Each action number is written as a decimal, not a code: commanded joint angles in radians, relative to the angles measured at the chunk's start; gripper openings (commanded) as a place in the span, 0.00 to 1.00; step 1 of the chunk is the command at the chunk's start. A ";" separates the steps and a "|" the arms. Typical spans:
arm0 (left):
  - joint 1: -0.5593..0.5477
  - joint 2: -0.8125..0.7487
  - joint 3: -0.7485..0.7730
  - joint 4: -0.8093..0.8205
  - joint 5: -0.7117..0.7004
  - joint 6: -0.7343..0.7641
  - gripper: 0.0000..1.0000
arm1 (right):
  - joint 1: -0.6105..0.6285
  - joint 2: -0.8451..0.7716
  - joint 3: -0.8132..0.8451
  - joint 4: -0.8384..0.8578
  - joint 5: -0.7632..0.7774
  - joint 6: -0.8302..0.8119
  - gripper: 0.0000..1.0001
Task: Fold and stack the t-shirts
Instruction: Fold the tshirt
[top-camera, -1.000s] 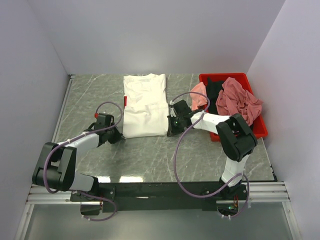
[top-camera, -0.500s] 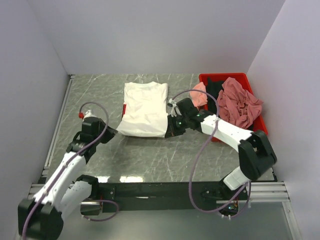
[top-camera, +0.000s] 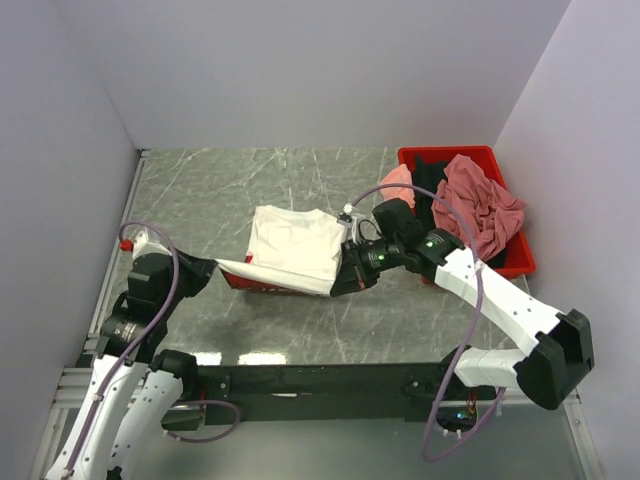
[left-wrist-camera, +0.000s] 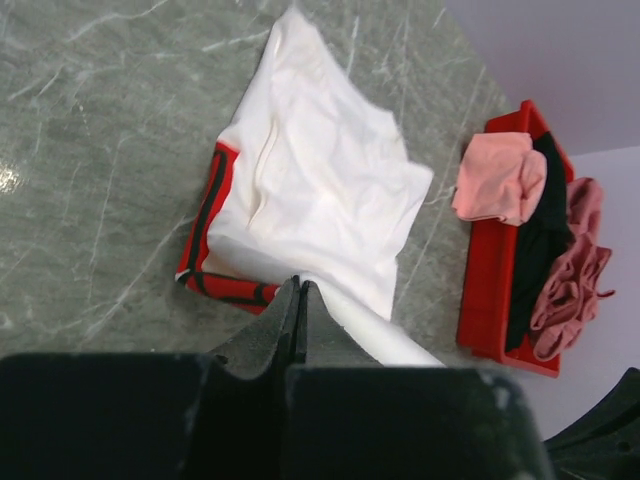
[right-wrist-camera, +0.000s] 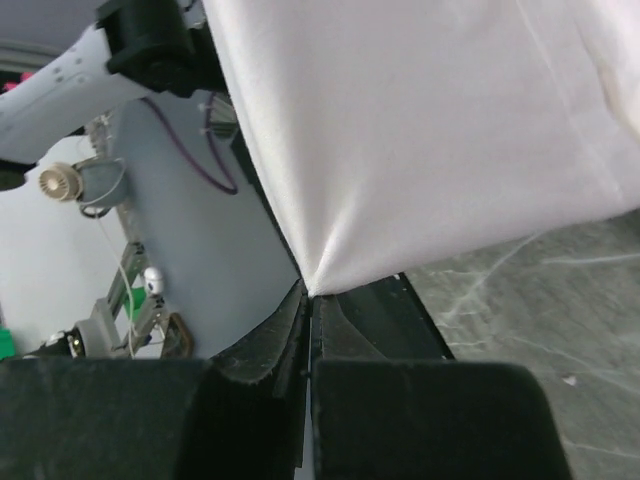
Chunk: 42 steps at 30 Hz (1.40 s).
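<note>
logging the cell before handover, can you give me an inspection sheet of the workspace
surface: grey marbled table, glare patches near the front edge
job's things: white t-shirt near edge held up, far part on the table; pink tee, black tee, dusty rose tee heaped unfolded in the bin
clutter: red bin at the right
end effectors: left end effector and right end effector each shut on the white t-shirt's near edge
cables: purple cables looping off both arms
surroundings: plain walls on three sides
</note>
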 joint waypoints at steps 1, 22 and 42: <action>0.007 -0.018 0.075 -0.026 -0.093 0.005 0.01 | 0.004 -0.072 -0.005 -0.040 -0.108 0.019 0.00; 0.007 0.337 0.198 0.273 -0.156 0.068 0.01 | -0.177 0.045 -0.032 0.183 -0.251 0.126 0.00; 0.005 0.774 0.373 0.467 -0.179 0.112 0.01 | -0.313 0.308 0.106 0.275 -0.277 0.162 0.00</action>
